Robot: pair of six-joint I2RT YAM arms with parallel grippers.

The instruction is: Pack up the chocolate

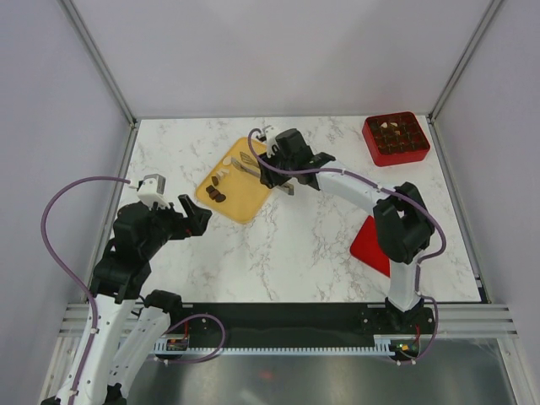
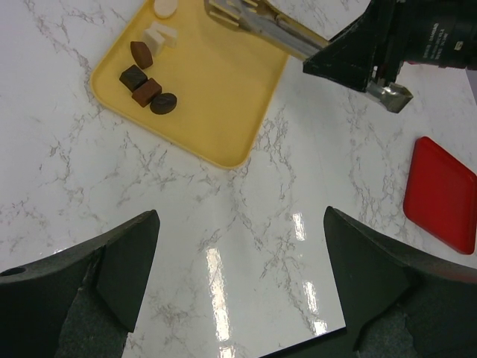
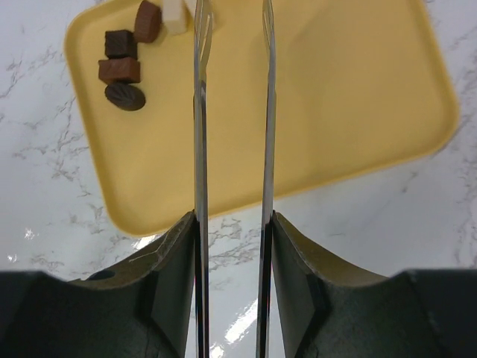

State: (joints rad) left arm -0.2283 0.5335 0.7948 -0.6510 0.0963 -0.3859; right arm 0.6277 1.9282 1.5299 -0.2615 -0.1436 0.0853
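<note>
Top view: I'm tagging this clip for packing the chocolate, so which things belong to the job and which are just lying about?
In the job: chocolate pieces on the yellow tray; tongs clamped in the right gripper; red gridded box, partly filled.
Lying about: flat red lid; left gripper, open and empty.

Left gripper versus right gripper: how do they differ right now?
The left gripper has its jaws wide open and empty; the right gripper has its jaws clamped on metal tongs. The left gripper hangs over bare table beside the tray; the right gripper is over the tray itself, tongs reaching toward the chocolate. Both are black and close to the tray.
</note>
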